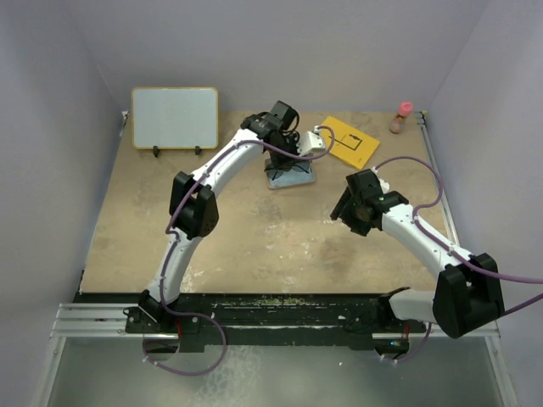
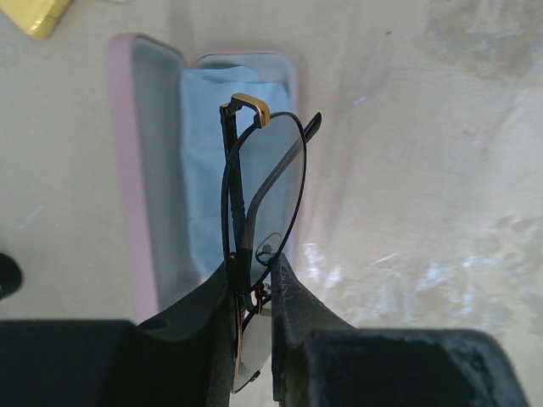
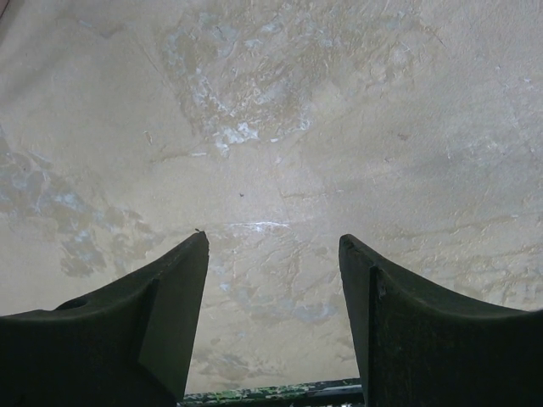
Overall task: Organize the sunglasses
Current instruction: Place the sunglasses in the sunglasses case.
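My left gripper [image 2: 254,270] is shut on the sunglasses [image 2: 270,191], thin dark wire frames with greyish lenses, folded and held edge-on above the open pinkish-brown case [image 2: 136,178]. A light blue cloth [image 2: 212,170] lies inside the case. In the top view the left gripper [image 1: 284,144] hangs over the case [image 1: 290,175] at the table's back middle; the sunglasses' dark frames show below it. My right gripper [image 3: 273,246] is open and empty, above bare tabletop at the right middle [image 1: 355,212].
A white board [image 1: 174,117] stands at the back left. A yellow card [image 1: 349,141] lies at the back right, also in the left wrist view [image 2: 38,15]. A small bottle with a pink cap [image 1: 401,117] stands in the back right corner.
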Motion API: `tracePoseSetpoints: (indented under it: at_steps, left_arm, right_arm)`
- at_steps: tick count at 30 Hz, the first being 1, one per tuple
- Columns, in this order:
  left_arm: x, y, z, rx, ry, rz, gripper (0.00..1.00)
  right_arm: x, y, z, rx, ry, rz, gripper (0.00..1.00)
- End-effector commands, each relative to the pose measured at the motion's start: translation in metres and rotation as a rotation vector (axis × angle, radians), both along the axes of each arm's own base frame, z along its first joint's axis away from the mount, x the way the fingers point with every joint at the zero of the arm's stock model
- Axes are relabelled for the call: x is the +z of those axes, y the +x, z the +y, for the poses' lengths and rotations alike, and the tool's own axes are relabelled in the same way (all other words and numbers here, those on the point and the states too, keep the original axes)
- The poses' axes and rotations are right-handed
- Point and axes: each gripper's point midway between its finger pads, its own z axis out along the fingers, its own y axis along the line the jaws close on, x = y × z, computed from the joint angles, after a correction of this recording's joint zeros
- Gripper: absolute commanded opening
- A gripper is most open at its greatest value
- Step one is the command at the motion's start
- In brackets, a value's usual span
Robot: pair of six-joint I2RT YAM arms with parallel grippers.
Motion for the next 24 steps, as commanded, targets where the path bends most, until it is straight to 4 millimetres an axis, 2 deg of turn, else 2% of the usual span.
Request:
tracePoseSetpoints:
  at_steps: [1,12,24]
  left_arm:
    - [0.017,0.034,-0.005,-0.166,-0.052,-0.171,0.04]
    - [0.008,0.038,-0.025,-0.241,-0.129,-0.173,0.04]
    - [-0.029,0.046,-0.029,-0.245,-0.108,-0.139,0.04]
  right_arm:
    - [0.009,0.008,-0.004,-0.015,-0.018,-0.024,0.67]
    - [0.008,0.013,-0.004,-0.022,-0.017,-0.025,0.67]
    - [0.001,0.018,-0.001,-0.011,-0.017,-0.005,0.68]
